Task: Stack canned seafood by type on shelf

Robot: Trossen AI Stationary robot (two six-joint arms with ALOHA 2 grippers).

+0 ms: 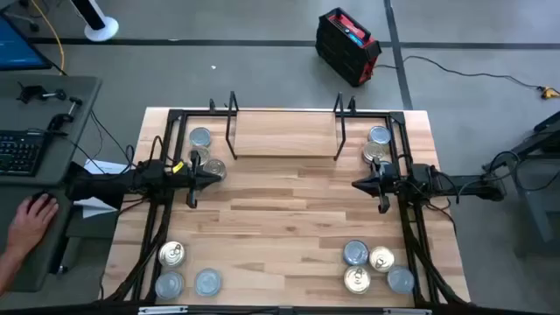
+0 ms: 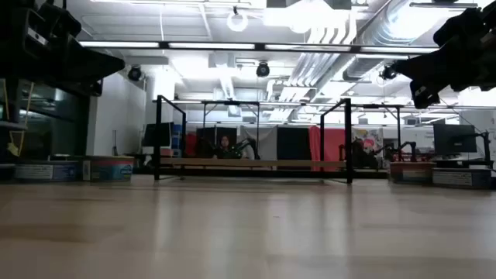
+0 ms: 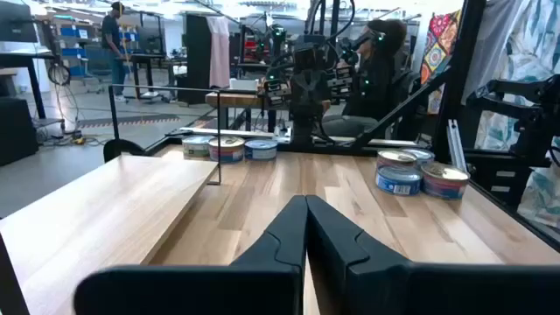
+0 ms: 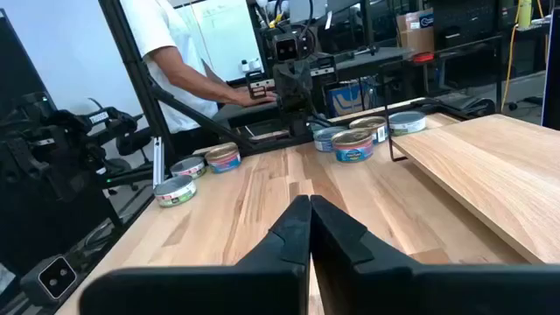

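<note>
Low view: tins at both sides | shelf (image 2: 256, 163) perhaps empty | both jaws pressed together

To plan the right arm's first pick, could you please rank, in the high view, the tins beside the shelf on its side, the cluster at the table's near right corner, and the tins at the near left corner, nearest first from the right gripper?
From the right gripper:
1. Tins right of the shelf, just beyond it.
2. Near-right cluster, same side, toward the front edge.
3. Near-left tins, across the table.

From table level the tins (image 1: 199, 137) can be made out at both sides; the shelf (image 2: 256, 163) is a thin far strip, and both arms are cropped at the top edge
</note>
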